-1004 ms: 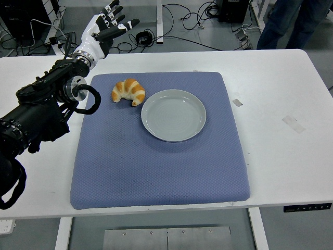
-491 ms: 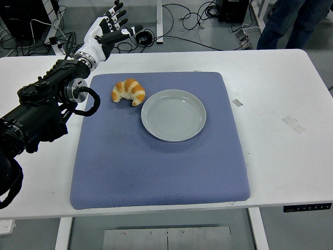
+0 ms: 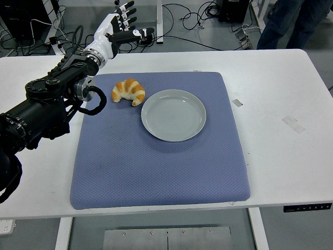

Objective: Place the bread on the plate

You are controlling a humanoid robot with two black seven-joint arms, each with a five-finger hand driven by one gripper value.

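A blue padded mat [image 3: 156, 156] covers the middle of the white table [image 3: 281, 151]. On its far half sits an empty grey plate [image 3: 173, 115], and just beside the plate's left rim, apart from it or barely so, lies the croissant [image 3: 128, 91], still on the mat. The black left arm [image 3: 47, 107] reaches in from the left edge. Its white-and-black left hand [image 3: 117, 28] hangs raised beyond the croissant, above the table's far edge, fingers spread and holding nothing. A person's legs [image 3: 291, 21] stand at the far right.
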